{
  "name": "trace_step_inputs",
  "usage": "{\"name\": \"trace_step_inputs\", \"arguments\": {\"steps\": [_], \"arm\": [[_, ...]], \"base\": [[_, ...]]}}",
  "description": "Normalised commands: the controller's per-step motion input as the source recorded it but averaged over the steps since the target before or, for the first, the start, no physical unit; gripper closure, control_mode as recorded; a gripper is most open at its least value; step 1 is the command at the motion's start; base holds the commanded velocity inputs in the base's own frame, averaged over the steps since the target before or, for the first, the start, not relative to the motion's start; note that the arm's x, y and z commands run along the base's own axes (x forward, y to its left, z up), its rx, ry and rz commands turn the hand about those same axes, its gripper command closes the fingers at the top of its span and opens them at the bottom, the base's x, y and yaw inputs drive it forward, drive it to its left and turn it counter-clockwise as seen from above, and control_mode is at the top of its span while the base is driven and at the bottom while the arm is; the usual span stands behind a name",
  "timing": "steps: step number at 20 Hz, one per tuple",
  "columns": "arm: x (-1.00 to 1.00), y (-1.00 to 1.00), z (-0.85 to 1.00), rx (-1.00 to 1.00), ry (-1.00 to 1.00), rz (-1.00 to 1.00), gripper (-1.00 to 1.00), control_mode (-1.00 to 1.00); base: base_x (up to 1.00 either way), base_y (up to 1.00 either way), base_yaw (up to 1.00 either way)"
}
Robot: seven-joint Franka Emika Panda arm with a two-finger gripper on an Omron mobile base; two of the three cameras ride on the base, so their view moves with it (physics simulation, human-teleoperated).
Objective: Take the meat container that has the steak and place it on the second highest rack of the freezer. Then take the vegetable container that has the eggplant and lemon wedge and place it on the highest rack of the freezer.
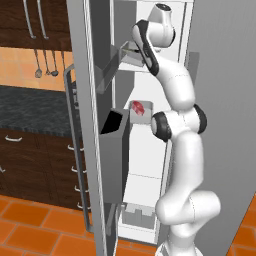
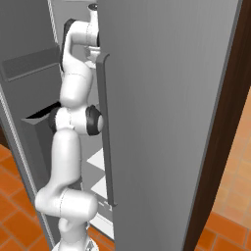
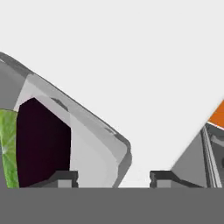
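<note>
In the hand view the lemon wedge [image 3: 8, 148] and dark eggplant [image 3: 41, 144] lay in the vegetable container [image 3: 94, 144], just left of the hand [image 3: 113, 177]. Its fingers stood apart, the left one beside the container's rim, gripping nothing. The container sat on the freezer's [image 1: 95, 75] highest rack; the steak [image 1: 140, 108] rested one rack lower.

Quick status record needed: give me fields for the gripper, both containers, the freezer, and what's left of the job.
gripper: jaws apart, holding nothing
vegetable container: just left of the fingertips in the hand view, on the highest rack in the left base view
eggplant: inside it, beside the lemon wedge
meat container: on the rack below, with the steak
freezer: door open
remaining: probably just withdrawing the arm
</note>
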Motion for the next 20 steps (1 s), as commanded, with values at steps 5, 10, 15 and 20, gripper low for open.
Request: {"name": "trace_step_inputs", "arguments": {"steps": [5,10,15,20], "arm": [[-0.81,0.43,-0.04,0.0,-0.03,0.12,-1.0,-1.0],[-1.0,0.53,-0.91,0.0,-0.13,0.13,-1.0,-1.0],[-1.0,0.07,-0.57,0.0,-0.51,0.01,-1.0,-1.0],[-1.0,0.0,0.54,-0.04,-0.61,0.08,-1.0,-1.0]], "base": [[0.0,0.0,0.0],[0.0,0.0,0.0],[0.0,0.0,0.0],[0.0,0.0,0.0]]}}
